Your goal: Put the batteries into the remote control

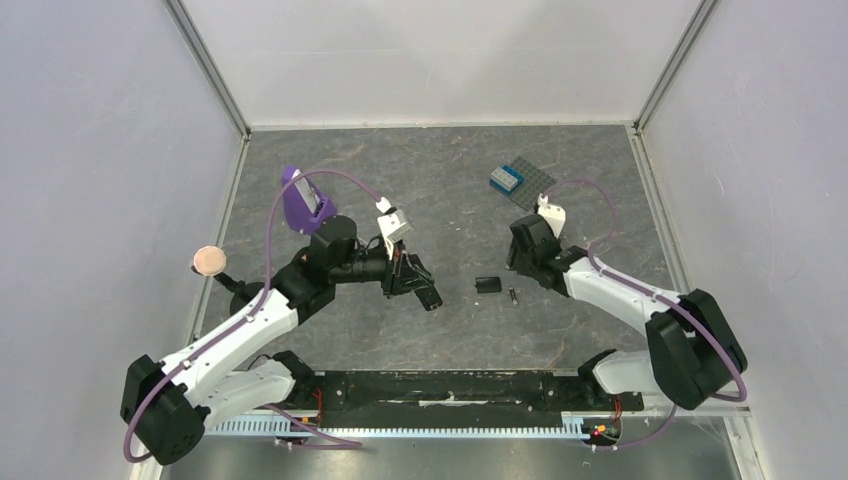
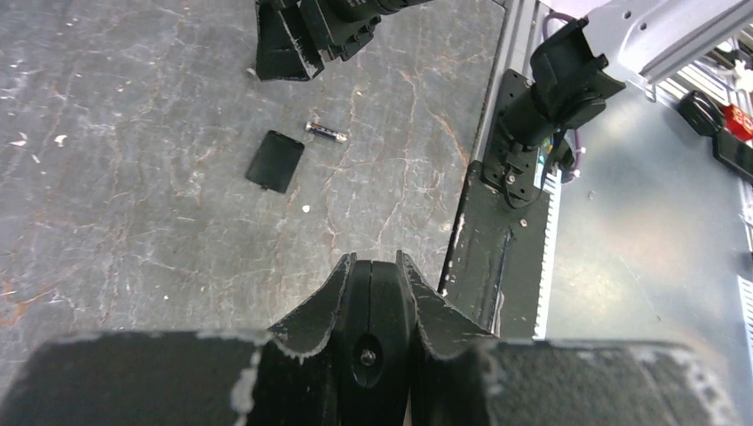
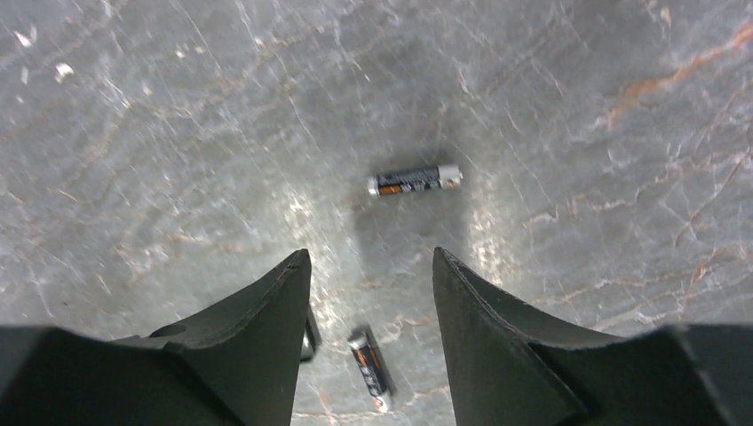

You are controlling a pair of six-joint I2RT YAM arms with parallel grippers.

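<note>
matt blk plastic remote (image 2: 377, 297), glossy metal-ended batts (image 3: 415, 180), scuffed table (image 3: 178, 133).

The left gripper (image 2: 373, 264) is clamped on the slim, flat, black plastic remote control (image 2: 376, 311). Farther out on the grey marbled bench (image 2: 133, 177), a small flat black rectangular cover (image 2: 274, 161) lies just beside a thin dark battery with silvery ends (image 2: 327, 133), not touching it.
</note>
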